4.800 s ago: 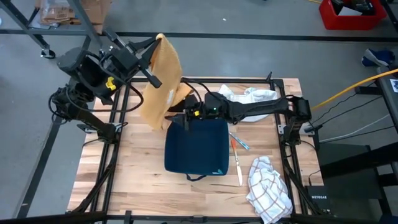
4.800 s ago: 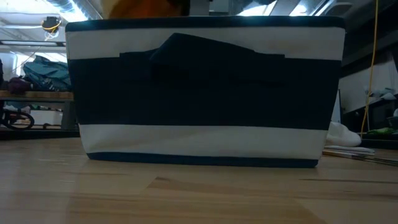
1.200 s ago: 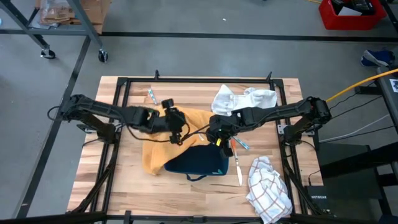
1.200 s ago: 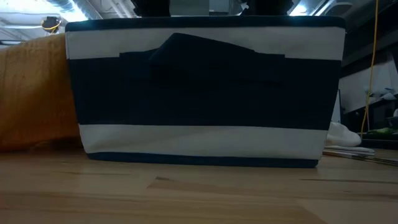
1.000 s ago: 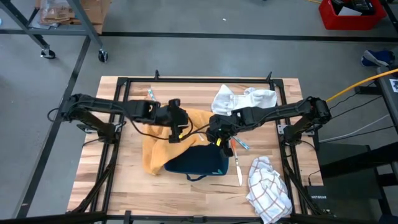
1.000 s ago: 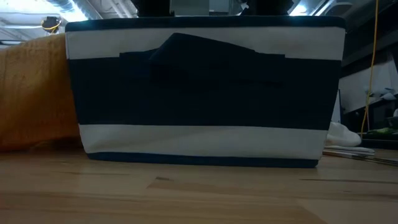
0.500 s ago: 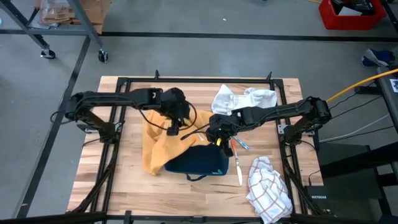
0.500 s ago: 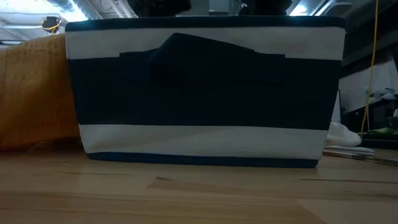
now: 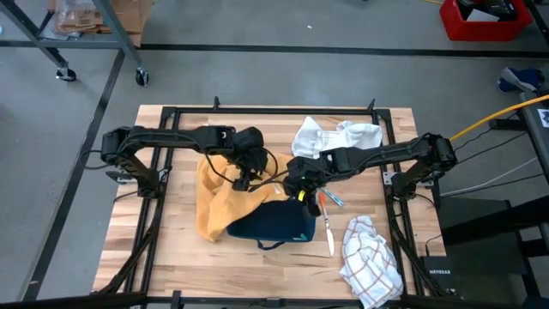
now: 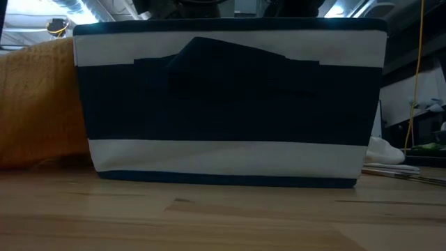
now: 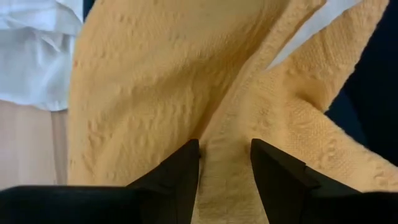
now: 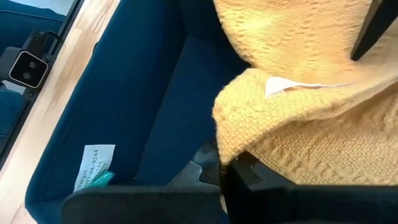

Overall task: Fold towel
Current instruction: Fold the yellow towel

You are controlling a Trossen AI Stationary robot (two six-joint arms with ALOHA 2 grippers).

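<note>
My left claw [image 11: 224, 180], fingers narrowly apart, hovers directly over the towel [image 9: 214, 202]; my right claw [image 9: 298, 182] pinches its edge over the bin [image 9: 274, 225]

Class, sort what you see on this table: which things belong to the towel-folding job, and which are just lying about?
Part of the job:
mustard-yellow woven towel
left pincer, above the towel
right pincer, clamped on the towel's edge

Just lying about:
navy fabric bin
white crumpled cloth
checked white cloth
pens
</note>
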